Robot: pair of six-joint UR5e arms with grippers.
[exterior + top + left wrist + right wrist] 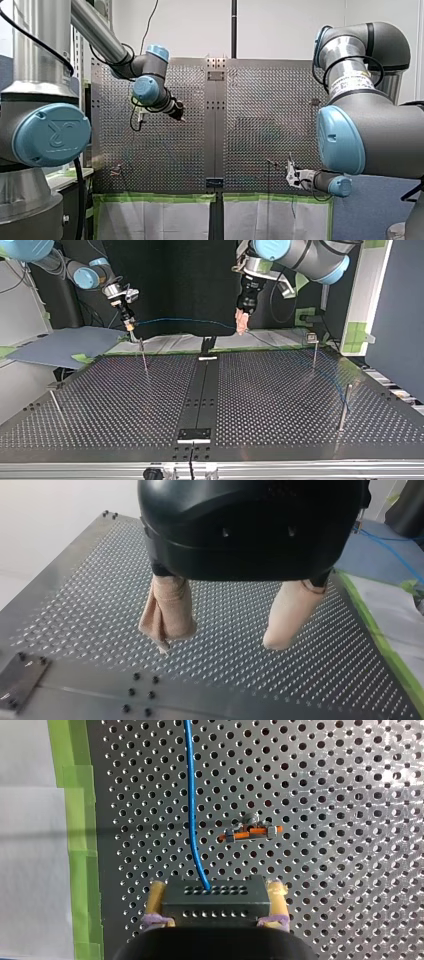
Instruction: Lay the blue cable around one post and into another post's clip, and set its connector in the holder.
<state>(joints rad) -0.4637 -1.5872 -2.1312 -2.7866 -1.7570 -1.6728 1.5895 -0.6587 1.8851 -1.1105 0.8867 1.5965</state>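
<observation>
The blue cable (190, 321) hangs in a shallow arc above the table's far edge in the top view. From there it runs past a post (314, 351) down to another post (344, 407). My right gripper (216, 892) has yellow fingers shut on the dark connector block (212, 906); the cable (192, 810) leaves it straight ahead. An orange-clipped post top (250, 832) lies ahead and beside that cable. My left gripper (217, 646) is open, its beige pads (167, 612) wide apart with only bare plate beneath. It hovers in the top view (242, 324) close to the cable.
Thin posts stand on the perforated table (280, 405), one near my right gripper (144, 360) and one at the top view's left edge (57, 407). A dark centre rail (201, 400) carries small plates. Green tape (75, 820) and white sheets line the table's edge.
</observation>
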